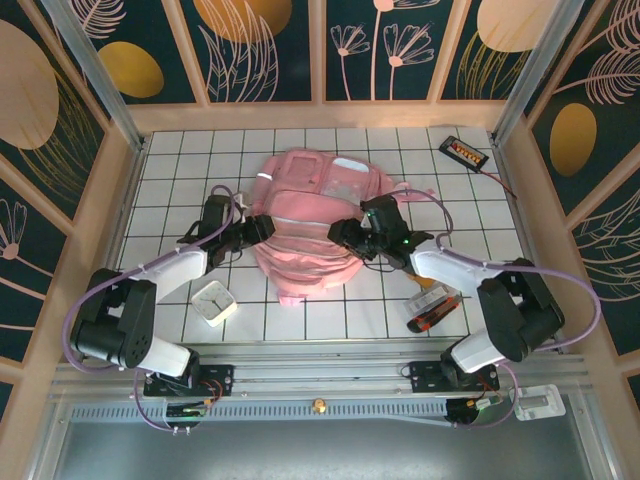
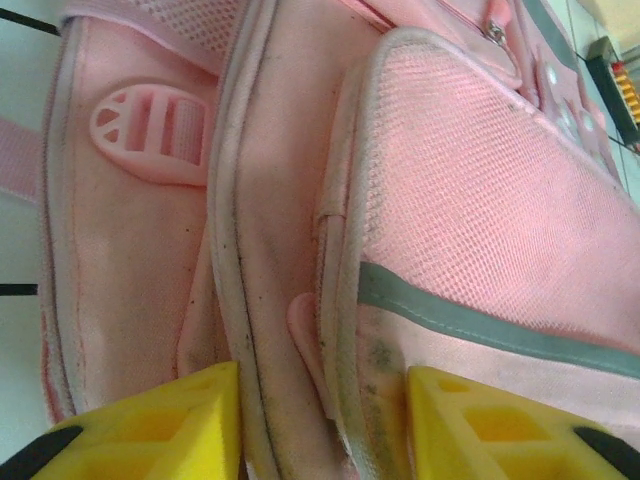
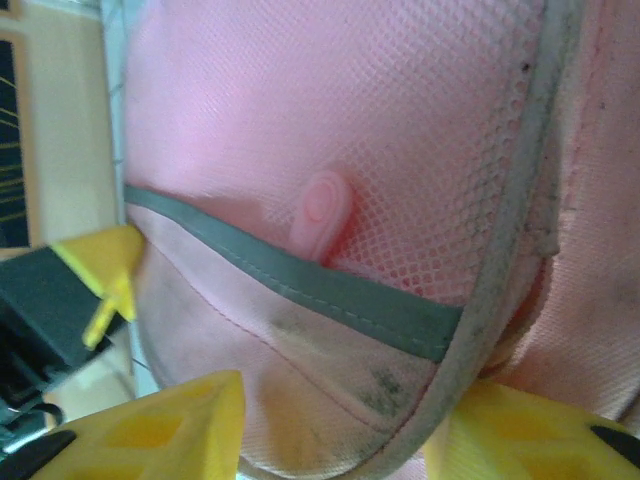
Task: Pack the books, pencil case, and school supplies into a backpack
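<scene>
From above, a white-tiled table [image 1: 300, 320] inside dark leaf-patterned walls [image 1: 260, 50] carries the pink backpack [image 1: 310, 200] at its centre, a black device [image 1: 465, 152] at 2 o'clock, a white box [image 1: 213, 301] at 8 o'clock and a clear-wrapped pack [image 1: 432, 308] at 4 o'clock. The left gripper [image 1: 262, 228] is at the backpack's 9 o'clock edge and the right gripper [image 1: 348, 235] on its 4 o'clock side. The left wrist view shows yellow fingers [image 2: 150, 430] apart astride a piped seam [image 2: 235, 300], and the right wrist view shows jaws apart around the mesh pocket [image 3: 330, 110] near a zipper pull [image 3: 320, 215]; I cannot tell whether either pinches.
</scene>
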You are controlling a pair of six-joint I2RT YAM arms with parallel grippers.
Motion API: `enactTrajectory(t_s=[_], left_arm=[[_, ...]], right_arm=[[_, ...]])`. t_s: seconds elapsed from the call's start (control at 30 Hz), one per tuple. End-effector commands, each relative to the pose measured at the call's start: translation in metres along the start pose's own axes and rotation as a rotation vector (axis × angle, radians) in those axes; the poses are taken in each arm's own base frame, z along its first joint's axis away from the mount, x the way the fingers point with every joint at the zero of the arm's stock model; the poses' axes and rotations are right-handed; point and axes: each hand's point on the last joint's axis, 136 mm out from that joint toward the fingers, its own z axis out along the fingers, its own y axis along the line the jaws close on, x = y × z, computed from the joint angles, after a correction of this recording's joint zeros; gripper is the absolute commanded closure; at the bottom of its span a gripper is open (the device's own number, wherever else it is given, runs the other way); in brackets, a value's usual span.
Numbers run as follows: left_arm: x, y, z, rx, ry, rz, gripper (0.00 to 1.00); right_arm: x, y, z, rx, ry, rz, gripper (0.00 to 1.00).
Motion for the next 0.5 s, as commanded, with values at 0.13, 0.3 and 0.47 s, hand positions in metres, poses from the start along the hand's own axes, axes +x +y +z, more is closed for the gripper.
enactTrajectory(t_s=[0.13, 0.3, 0.47], left_arm=[[0.027, -0.05, -0.011, 0.205, 0.036, -0.001, 0.62], [0.043, -0.068, -0.009, 0.246, 0.044, -0.001, 0.66], [0.055, -0.077, -0.008, 0.274, 0.056, -0.008, 0.69]], right_arm=[[-0.018, 0.042, -0.02, -0.207, -0.124, 0.096, 0.46], [-0.011, 0.035, -0.016, -0.238, -0.15, 0.176, 0.49], [-0.012, 0.039, -0.018, -0.285, -0.186, 0.196, 0.59]])
